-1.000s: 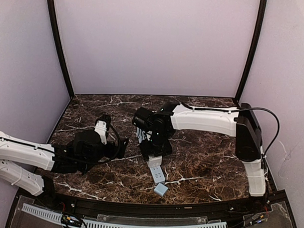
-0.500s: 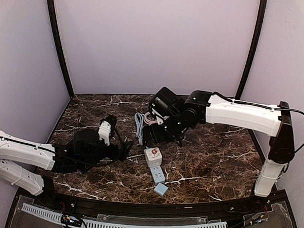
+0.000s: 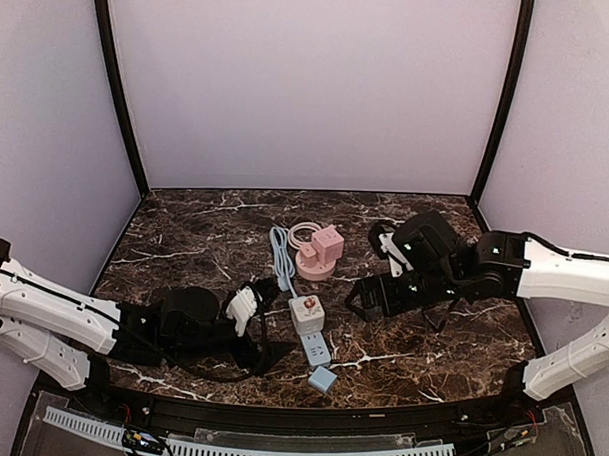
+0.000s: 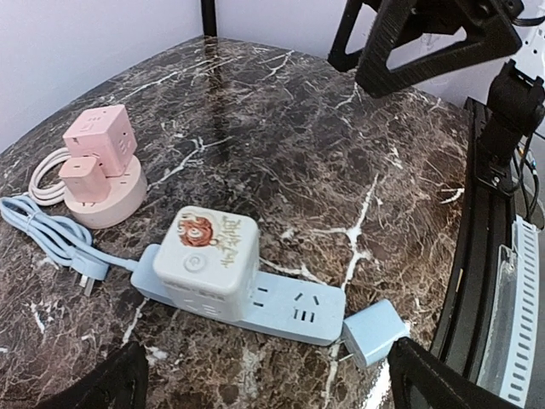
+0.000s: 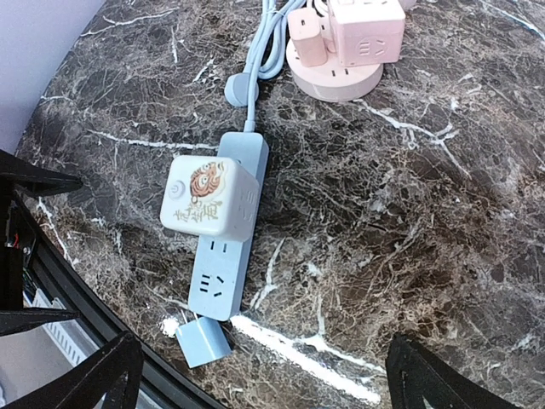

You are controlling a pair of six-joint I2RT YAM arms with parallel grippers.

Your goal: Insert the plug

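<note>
you have pale lilac walls (image 3: 309,88) around a dark marble table (image 3: 184,234) veined white. the left gripper (image 3: 269,323) and right gripper (image 3: 367,295) both stand spread wide, holding nothing. between them lies a blue power strip (image 3: 318,347). your plug (image 3: 307,310), a white cube with a red picture on top, sits on its cord end.

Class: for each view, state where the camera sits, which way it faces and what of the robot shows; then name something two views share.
Top external: above and behind the bases, looking down at the marble table; both arms show.
Left wrist: on the left arm, facing across the power strip toward the right arm; open jaws at bottom corners.
Right wrist: on the right arm, looking down on the strip; open jaws at bottom corners.
Wrist views share the white cube adapter.
</note>
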